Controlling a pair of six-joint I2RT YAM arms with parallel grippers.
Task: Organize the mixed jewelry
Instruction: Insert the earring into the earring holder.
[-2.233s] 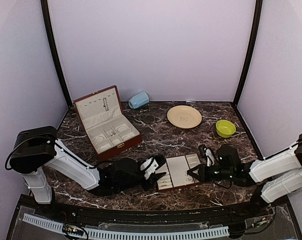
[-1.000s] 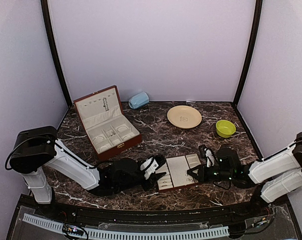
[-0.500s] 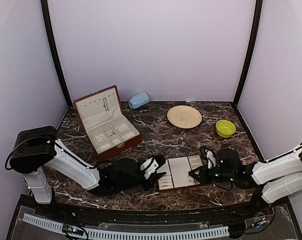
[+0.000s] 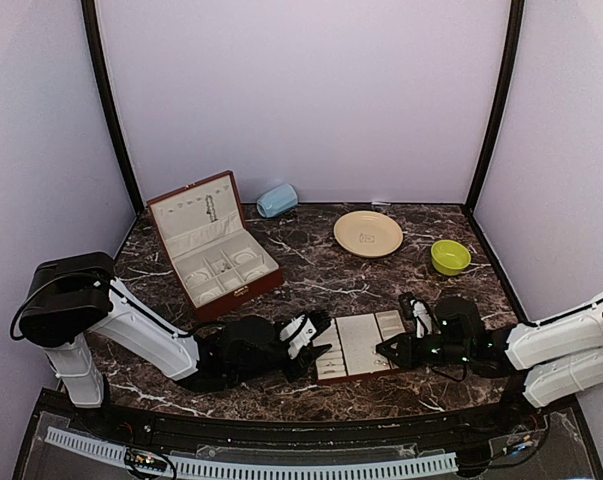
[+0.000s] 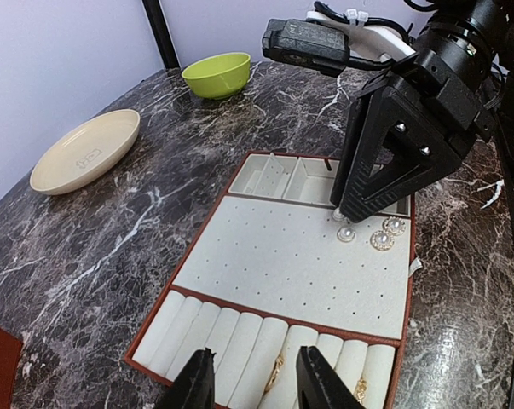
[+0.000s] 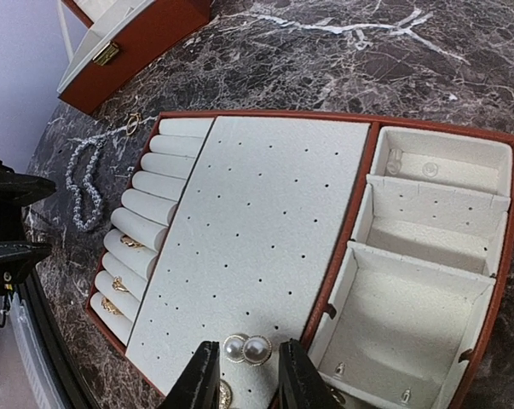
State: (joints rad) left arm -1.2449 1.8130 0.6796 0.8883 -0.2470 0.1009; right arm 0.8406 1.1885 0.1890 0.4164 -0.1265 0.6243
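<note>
Beads of a white strand (image 6: 84, 183) lie bunched on the bench (image 4: 321, 270) just off the left end of the slotted tray (image 6: 265, 213), with a small ring (image 6: 133, 123) beside them near that end's far corner. The left claw (image 5: 252, 383) hovers over the tray's left end, its jaws parted and holding nothing, above the ring rolls where gold rings (image 6: 120, 285) sit. On the tray's flat middle pad, close to its near edge, lie two pearl studs (image 6: 245, 349). The right claw (image 6: 246, 379) stands over them with its jaws slightly apart, one fingertip on each side, not pinching. Sparkly earrings (image 5: 389, 232) lie just beside the studs.
</note>
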